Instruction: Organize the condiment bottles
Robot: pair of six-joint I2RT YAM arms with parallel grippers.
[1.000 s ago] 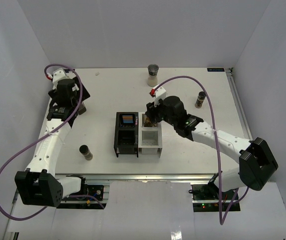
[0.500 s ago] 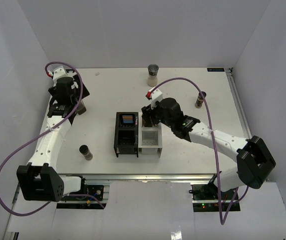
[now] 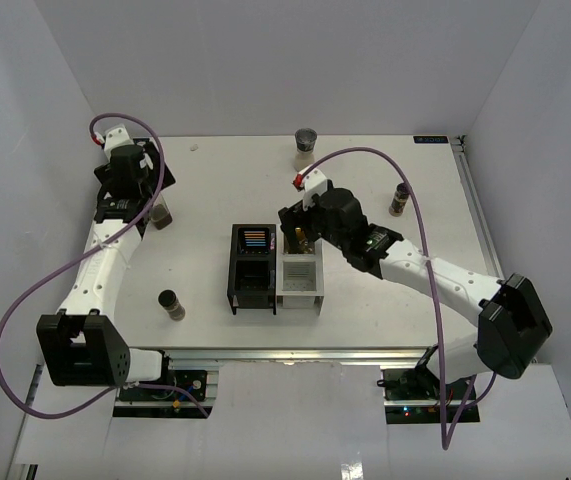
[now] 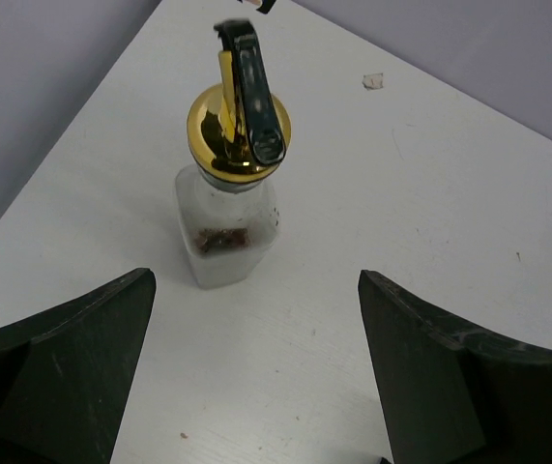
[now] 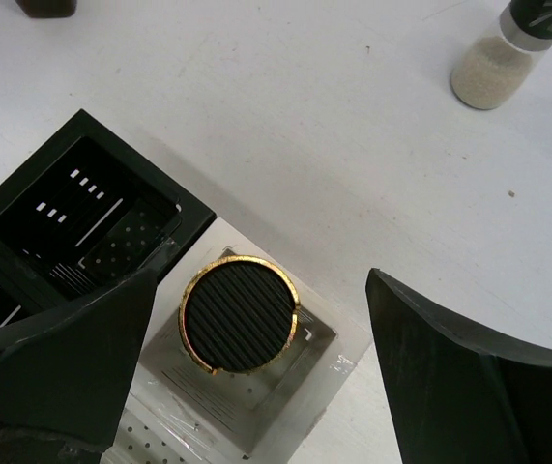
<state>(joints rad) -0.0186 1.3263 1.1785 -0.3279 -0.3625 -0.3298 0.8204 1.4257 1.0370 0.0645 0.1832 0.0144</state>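
The clear glass bottle with the gold pourer [image 4: 229, 208] stands at the far left of the table [image 3: 162, 216]. My left gripper [image 4: 256, 372] is open just short of it, empty [image 3: 145, 200]. The gold-necked bottle, with its black gold-rimmed cap [image 5: 239, 314], stands in the far white compartment of the rack [image 3: 301, 240]. My right gripper [image 5: 261, 362] is open above it, one finger on each side, not touching [image 3: 300, 230]. The grey-lidded shaker [image 3: 306, 144] stands at the far edge. One dark jar [image 3: 400, 198] stands at the right, another [image 3: 171, 304] at the near left.
The rack has a black half [image 3: 252, 270] and a white half [image 3: 300, 283] at the table's middle. The shaker also shows in the right wrist view [image 5: 508, 53]. Side walls close in the table left and right.
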